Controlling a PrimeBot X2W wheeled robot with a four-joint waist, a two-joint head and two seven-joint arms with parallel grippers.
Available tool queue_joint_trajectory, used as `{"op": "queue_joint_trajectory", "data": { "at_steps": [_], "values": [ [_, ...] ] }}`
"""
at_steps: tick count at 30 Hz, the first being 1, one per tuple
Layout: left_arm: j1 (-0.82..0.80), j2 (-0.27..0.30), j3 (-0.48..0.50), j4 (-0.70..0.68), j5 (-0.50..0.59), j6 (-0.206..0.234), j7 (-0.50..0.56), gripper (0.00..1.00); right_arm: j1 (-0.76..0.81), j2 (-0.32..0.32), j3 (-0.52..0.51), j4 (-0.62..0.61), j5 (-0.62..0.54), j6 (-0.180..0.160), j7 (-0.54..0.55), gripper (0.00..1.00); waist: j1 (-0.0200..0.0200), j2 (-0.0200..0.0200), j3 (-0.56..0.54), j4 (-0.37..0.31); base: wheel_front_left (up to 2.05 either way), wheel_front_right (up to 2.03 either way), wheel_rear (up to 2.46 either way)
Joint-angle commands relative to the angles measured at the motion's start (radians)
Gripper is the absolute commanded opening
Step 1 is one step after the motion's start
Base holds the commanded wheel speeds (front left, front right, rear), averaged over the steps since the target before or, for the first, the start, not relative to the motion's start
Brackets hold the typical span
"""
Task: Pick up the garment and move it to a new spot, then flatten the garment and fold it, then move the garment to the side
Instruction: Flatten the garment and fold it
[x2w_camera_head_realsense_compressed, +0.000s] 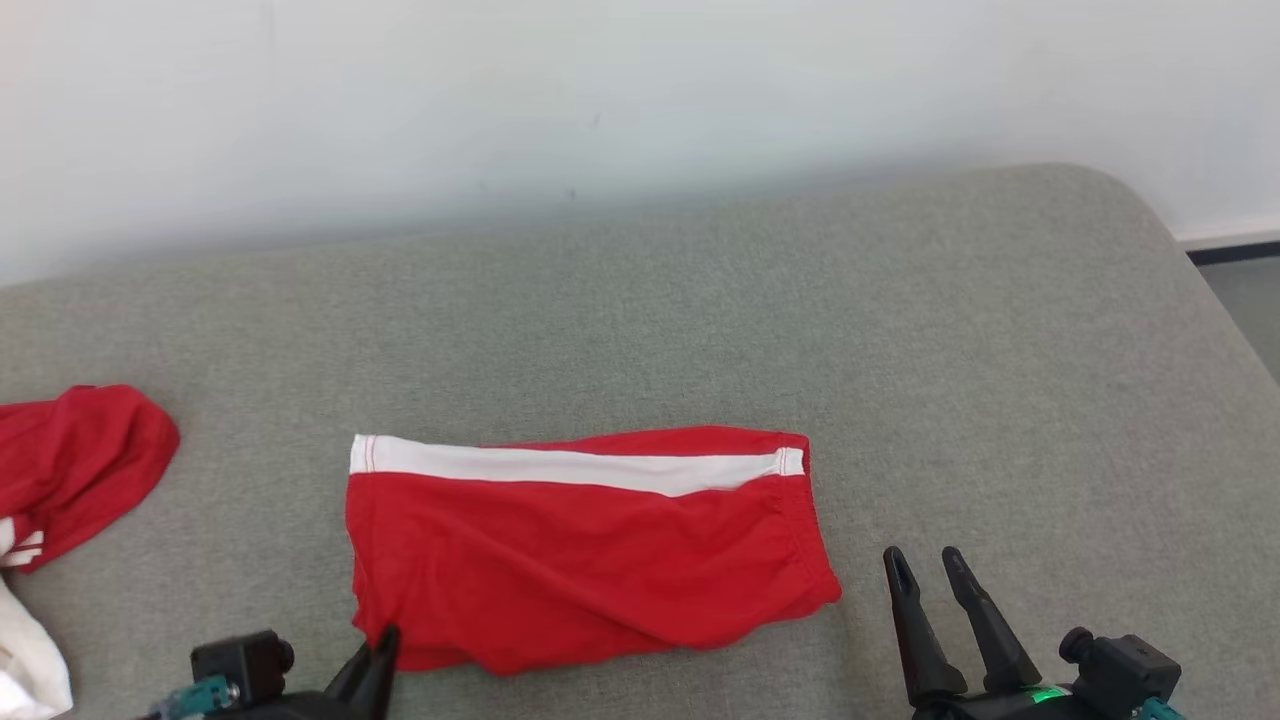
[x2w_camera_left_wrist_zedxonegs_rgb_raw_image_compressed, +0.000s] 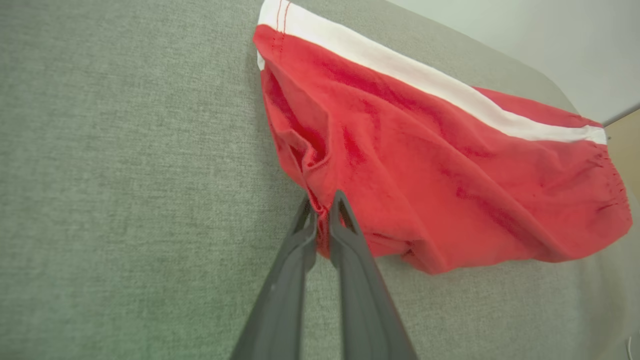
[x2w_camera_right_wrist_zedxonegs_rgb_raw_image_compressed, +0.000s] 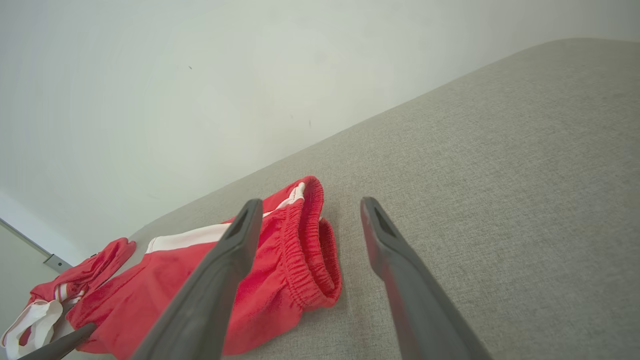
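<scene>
A plain white wall (x2w_camera_head_realsense_compressed: 640, 90) runs across the back, evenly lit by soft, diffuse light, with a faint shadow where it meets the furniture. In front of it lies a broad upholstered pad (x2w_camera_head_realsense_compressed: 900, 330) covered in grey-green woven fabric, its far right corner (x2w_camera_head_realsense_compressed: 1125, 195) rounded off. Past that corner a white skirting board (x2w_camera_head_realsense_compressed: 1225, 238) with a dark strip beneath it lines the foot of the wall, above a patch of grey floor (x2w_camera_head_realsense_compressed: 1255, 295).
</scene>
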Motion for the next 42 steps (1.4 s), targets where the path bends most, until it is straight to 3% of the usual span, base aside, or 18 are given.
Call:
{"op": "queue_joint_trajectory", "data": {
  "at_steps": [1, 2, 9, 14, 26, 32, 42],
  "values": [
    [0.016, -0.007, 0.000, 0.004, -0.003, 0.001, -0.010, 0.76, 0.003, 0.000, 0.000, -0.001, -0.012, -0.002, 0.000, 1.00, 0.0001, 0.0001, -0.015, 0.014, 0.00, 0.00, 0.00],
    [0.017, -0.011, 0.002, 0.009, 0.002, 0.000, -0.025, 1.00, 0.001, -0.002, 0.000, -0.001, -0.012, -0.002, 0.000, 1.00, 0.0001, 0.0001, -0.017, 0.015, 0.00, 0.00, 0.00],
    [0.037, -0.008, 0.044, 0.015, 0.057, 0.010, -0.159, 1.00, -0.020, 0.001, -0.023, -0.020, -0.011, -0.002, 0.000, 1.00, 0.0001, 0.0001, -0.035, 0.022, 0.00, 0.00, 0.00],
    [0.060, -0.026, 0.144, -0.018, 0.131, 0.019, -0.196, 1.00, -0.024, 0.012, -0.051, -0.029, -0.015, -0.002, 0.000, 1.00, 0.0001, 0.0001, -0.040, 0.039, 0.00, 0.00, 0.00],
    [0.202, -0.167, 0.482, -0.211, 0.596, -0.002, -0.197, 1.00, -0.019, 0.029, -0.091, -0.029, -0.059, -0.002, 0.000, 1.00, 0.0001, 0.0001, -0.046, 0.067, 0.00, 0.00, 0.00],
    [0.278, -0.214, 0.543, -0.196, 0.744, -0.025, -0.197, 1.00, 0.003, 0.038, -0.102, -0.020, -0.112, -0.002, 0.000, 1.00, 0.0001, 0.0001, -0.060, 0.072, 0.00, 0.00, 0.00],
    [0.331, -0.272, 0.602, -0.174, 0.842, -0.055, -0.197, 1.00, 0.022, 0.052, -0.119, 0.026, -0.189, -0.002, 0.000, 1.00, 0.0001, 0.0001, -0.072, 0.081, 0.00, 0.00, 0.00]
  ]
}}
